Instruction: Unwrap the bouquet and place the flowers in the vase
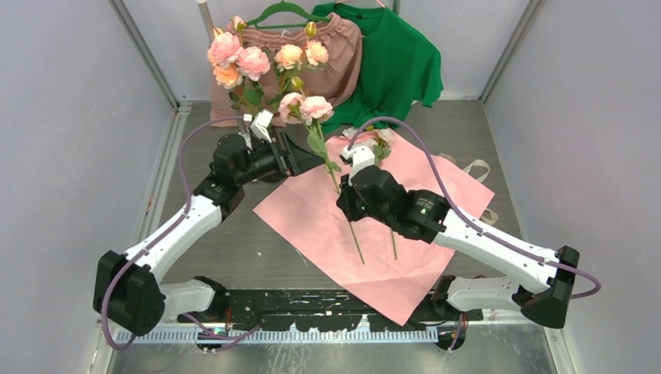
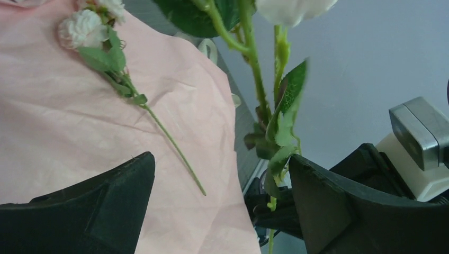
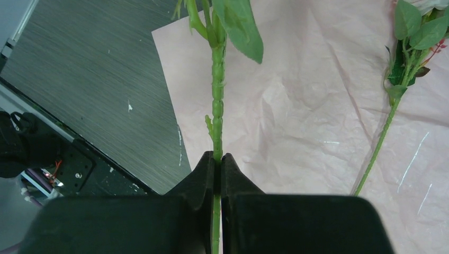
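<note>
The salmon-pink paper (image 1: 390,234) lies spread flat on the table. My right gripper (image 1: 348,195) is shut on the long green stem (image 3: 217,106) of a flower with two pink roses (image 1: 305,107), holding it tilted up over the paper. My left gripper (image 1: 310,158) is open, and that stem with its leaves (image 2: 280,121) runs just beside its right finger (image 2: 339,201). A second flower (image 1: 383,139) lies loose on the paper (image 2: 84,29). More roses (image 1: 234,56) stand upright behind the left wrist. The vase is hidden.
Pink shorts on a green hanger (image 1: 343,54) and a green shirt (image 1: 401,66) hang at the back. A grey pole (image 1: 204,15) stands back left. Cream ribbon loops (image 1: 474,167) lie by the paper's right edge. Grey walls close in both sides.
</note>
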Action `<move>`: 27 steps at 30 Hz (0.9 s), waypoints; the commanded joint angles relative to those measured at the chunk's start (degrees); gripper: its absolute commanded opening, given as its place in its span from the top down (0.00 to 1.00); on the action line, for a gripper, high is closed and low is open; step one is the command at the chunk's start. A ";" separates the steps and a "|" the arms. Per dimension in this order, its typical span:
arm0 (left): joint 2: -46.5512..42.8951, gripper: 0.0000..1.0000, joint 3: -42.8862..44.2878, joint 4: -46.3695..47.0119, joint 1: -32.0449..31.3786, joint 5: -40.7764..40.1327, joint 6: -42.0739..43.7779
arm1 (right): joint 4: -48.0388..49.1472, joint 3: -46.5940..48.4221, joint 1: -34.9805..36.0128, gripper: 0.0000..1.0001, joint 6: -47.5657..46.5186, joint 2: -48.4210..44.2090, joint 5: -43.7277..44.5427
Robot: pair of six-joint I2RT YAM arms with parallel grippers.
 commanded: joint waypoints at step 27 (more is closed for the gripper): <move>0.02 0.59 5.17 2.22 -10.33 -4.74 0.51 | -0.27 3.43 1.88 0.99 -1.40 -2.43 6.62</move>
